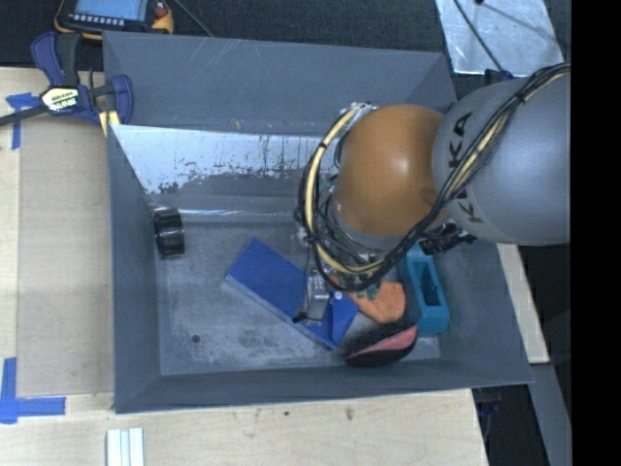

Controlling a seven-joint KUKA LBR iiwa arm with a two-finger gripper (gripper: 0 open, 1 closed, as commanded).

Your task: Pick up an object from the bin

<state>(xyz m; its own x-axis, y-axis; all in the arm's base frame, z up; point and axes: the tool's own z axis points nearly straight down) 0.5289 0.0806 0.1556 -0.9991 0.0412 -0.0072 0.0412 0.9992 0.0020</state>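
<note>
My gripper [314, 301] reaches down from under the arm's wrist at the bin's middle, right at the near right end of a flat blue block [267, 278]. That block lies tilted across the floor. A smaller blue piece [335, 323] sits just right of the gripper tip. An orange lump [384, 301] lies a little further right.
A black, dark red brush-like thing [380, 345] lies by the near wall. A light blue rectangular frame [427, 294] stands at the right wall. A small black cylinder [169, 232] rests far left. The arm with its cables covers the bin's right back part.
</note>
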